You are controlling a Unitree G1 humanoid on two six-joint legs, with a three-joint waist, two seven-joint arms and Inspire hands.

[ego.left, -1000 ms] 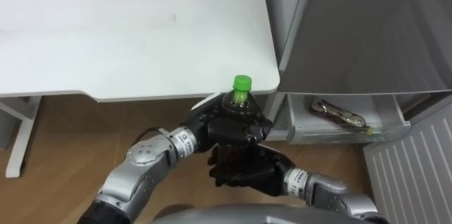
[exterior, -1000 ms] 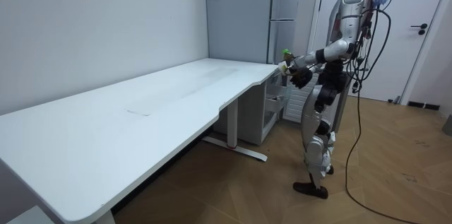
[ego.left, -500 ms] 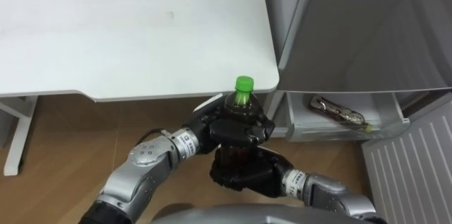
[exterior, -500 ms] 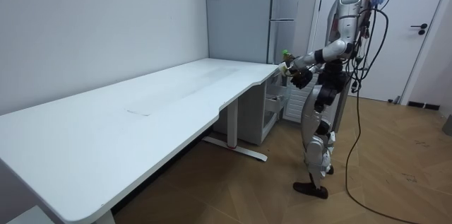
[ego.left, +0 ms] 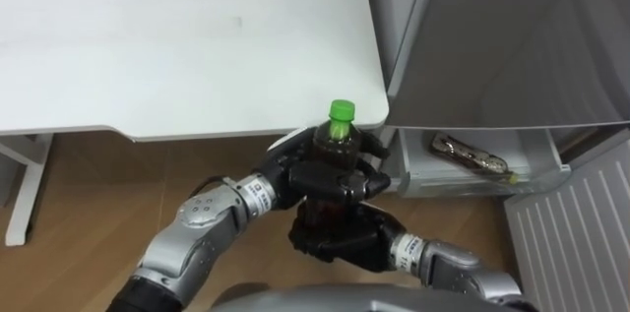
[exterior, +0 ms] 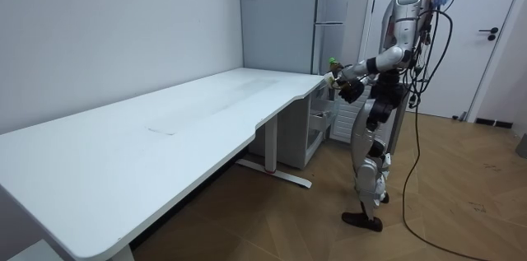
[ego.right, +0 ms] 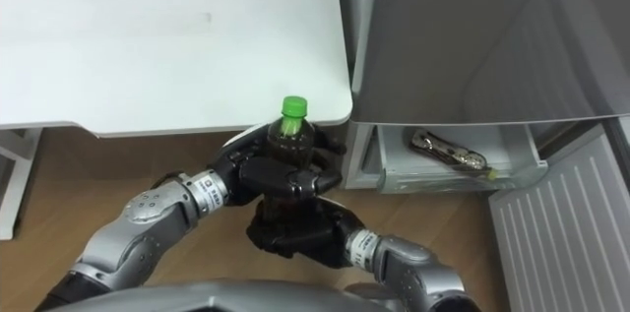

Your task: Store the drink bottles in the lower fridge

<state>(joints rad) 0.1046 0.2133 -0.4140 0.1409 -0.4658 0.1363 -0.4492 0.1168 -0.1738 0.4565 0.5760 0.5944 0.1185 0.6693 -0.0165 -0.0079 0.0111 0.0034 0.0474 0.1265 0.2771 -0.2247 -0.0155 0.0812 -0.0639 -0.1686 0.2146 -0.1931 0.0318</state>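
A dark drink bottle [ego.left: 335, 145] with a green cap [ego.left: 341, 109] stands upright in both my hands, just off the white table's near right corner. My left hand [ego.left: 313, 176] is curled round its upper body. My right hand [ego.left: 340, 238] wraps its lower part from beneath. The same bottle [ego.right: 287, 140] appears with the left hand [ego.right: 271, 174] and right hand [ego.right: 290, 233] in the right eye view. The lower fridge drawer [ego.left: 482, 182] stands open to my right, with another drink bottle [ego.left: 471, 157] lying in it. In the room view I stand by the fridge [exterior: 329, 14], bottle [exterior: 333, 67] held in front of me.
The white table [ego.left: 187, 46] fills the upper left, its corner close to the bottle. The grey fridge door [ego.left: 512, 46] rises on the right, above the open drawer. A ribbed white panel [ego.left: 576, 238] lies at the lower right. Wooden floor [ego.left: 89, 204] lies below.
The right hand has slid up a little under the bottle and closed tighter on its base. The bottle has stayed almost in place.
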